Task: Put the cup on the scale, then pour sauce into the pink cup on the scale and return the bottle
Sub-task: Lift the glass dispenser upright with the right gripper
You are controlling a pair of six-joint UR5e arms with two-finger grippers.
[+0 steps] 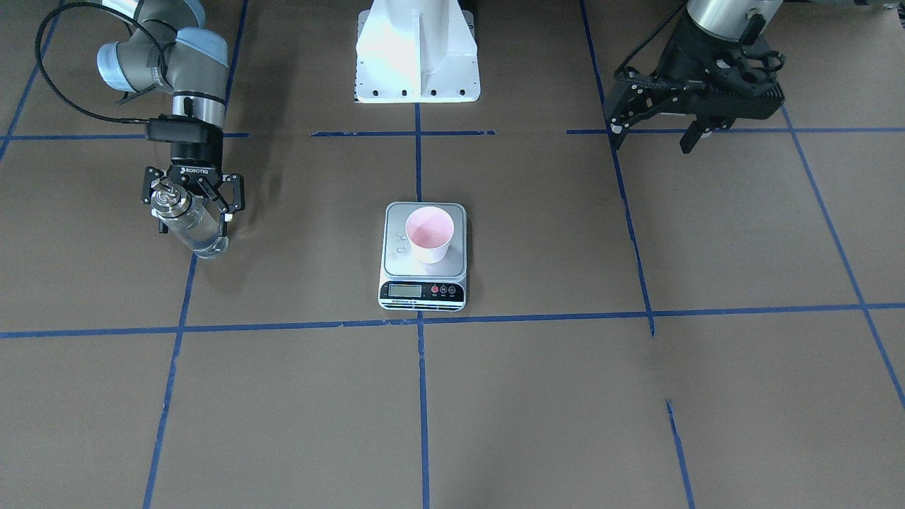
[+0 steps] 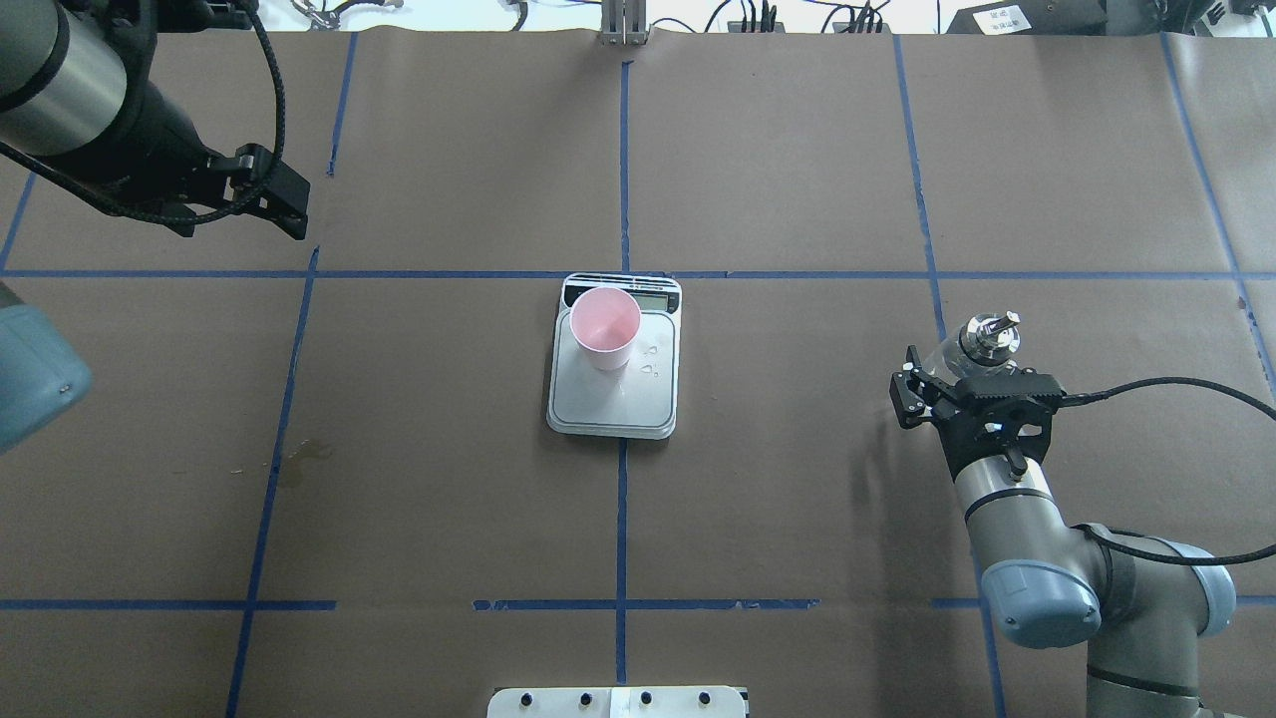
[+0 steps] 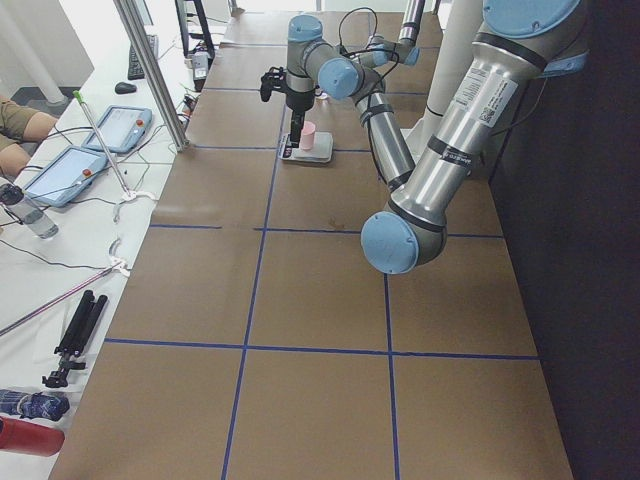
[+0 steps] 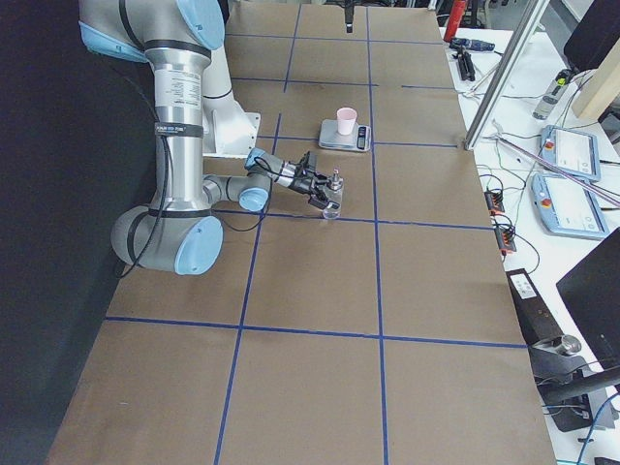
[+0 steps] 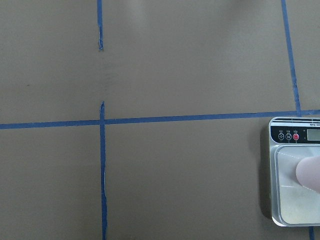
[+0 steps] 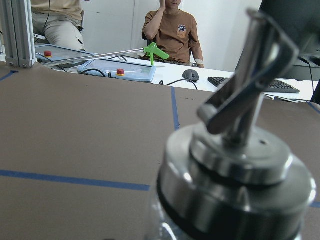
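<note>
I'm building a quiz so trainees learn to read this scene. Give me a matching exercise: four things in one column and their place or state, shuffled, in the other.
Things:
1. cup
2. bottle
3. left gripper
4. droplets

Places or states:
a. between the right gripper's fingers
b. open, holding nothing, well away from the scale
c. upright on the scale's platform
d. on the platform beside the cup

Pairs: 1-c, 2-a, 3-b, 4-d.
</note>
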